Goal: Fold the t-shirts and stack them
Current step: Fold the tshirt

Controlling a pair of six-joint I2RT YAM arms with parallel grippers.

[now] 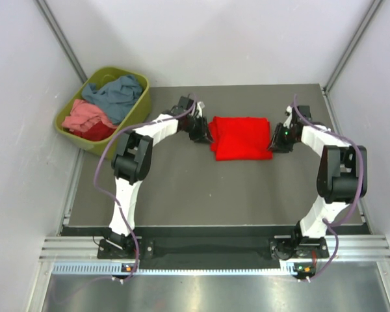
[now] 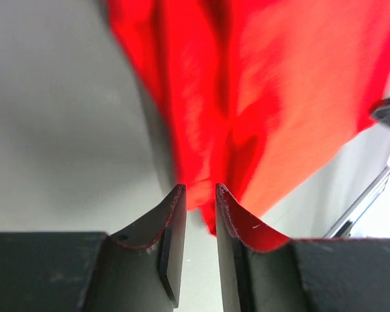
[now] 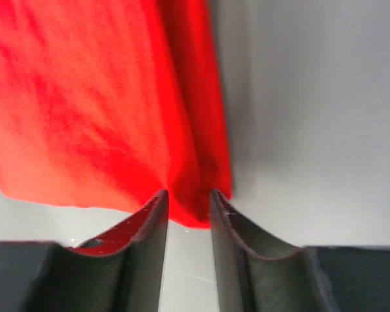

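The bright red t-shirt (image 1: 242, 138) lies folded into a rough rectangle on the grey table, far centre. My left gripper (image 1: 202, 132) is at its left edge and my right gripper (image 1: 277, 140) at its right edge. In the left wrist view the jaws (image 2: 200, 190) stand narrowly apart by the shirt's (image 2: 279, 97) edge, with nothing pinched between the tips. In the right wrist view the jaws (image 3: 188, 194) are closing on a corner of the red cloth (image 3: 84, 97), with creases running into them. The neck label is hidden.
An olive-green tub (image 1: 142, 103) stands at the far left, off the table's corner. It holds a slate blue-grey shirt (image 1: 119, 95), a salmon pink one (image 1: 84, 114) and a darker red one (image 1: 99, 130). White walls enclose the table (image 1: 201, 195).
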